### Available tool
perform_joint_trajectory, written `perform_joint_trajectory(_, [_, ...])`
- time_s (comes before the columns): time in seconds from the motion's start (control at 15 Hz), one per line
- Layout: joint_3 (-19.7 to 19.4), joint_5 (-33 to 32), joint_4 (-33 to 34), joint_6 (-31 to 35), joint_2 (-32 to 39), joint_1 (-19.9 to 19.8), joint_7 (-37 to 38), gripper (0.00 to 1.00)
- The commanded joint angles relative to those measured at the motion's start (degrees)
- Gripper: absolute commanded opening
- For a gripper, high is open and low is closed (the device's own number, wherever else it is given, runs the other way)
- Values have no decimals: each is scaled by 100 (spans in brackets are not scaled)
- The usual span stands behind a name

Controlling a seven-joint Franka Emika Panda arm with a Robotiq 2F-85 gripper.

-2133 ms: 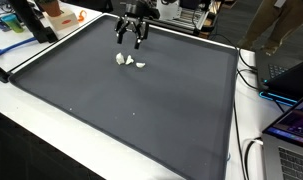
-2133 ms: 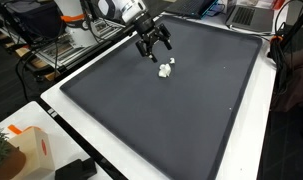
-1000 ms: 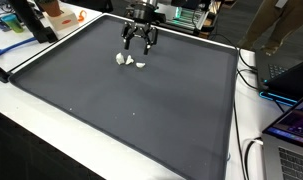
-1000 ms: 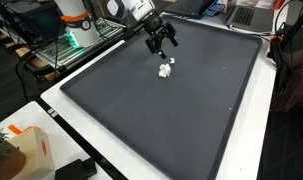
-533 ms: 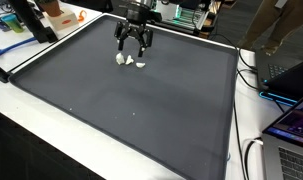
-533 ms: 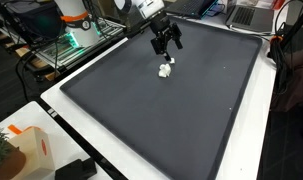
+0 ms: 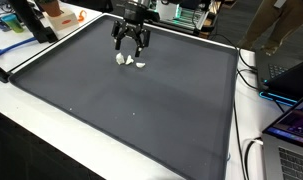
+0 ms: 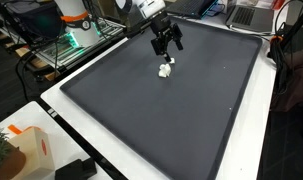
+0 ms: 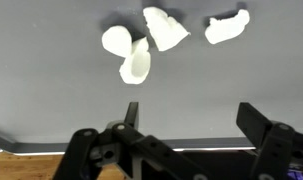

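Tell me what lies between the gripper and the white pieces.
Nothing: in the wrist view, only bare grey mat separates the open gripper from the white pieces.

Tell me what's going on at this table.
A robot arm's gripper hangs open over a dark mat, close to a few small white pieces that lie together near the mat's edge. It holds nothing and touches none of them. In the wrist view the pieces sit just ahead of the fingers.

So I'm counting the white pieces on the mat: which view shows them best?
The wrist view: close up, four white pieces can be counted. In both exterior views they are only small pale blobs by the gripper.
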Motion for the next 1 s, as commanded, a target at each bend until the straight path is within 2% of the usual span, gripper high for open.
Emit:
perform_joint_trajectory(0.0, [-152,124,69,-644,-242,120,-137,100])
perform_joint_trajectory(0.2, [-439,176,275,-1365,-339,343,-170,100])
perform_joint_trajectory(0.4, [-1097,13,541,-2086,-286,838,90,100])
perform_joint_trajectory(0.47, [-646,2,434,-1646,-264,432,-12,100])
perform_joint_trajectory(0.6, [-922,2,544,-1925,-263,643,-5,100])
perform_joint_trajectory(0.73, [-981,2,557,-1950,-262,703,1,100])
perform_joint_trajectory(0.8, [-1226,-101,684,-2039,-162,901,127,100])
perform_joint_trajectory(0.93, [-1361,-159,824,-2143,-113,986,148,100])
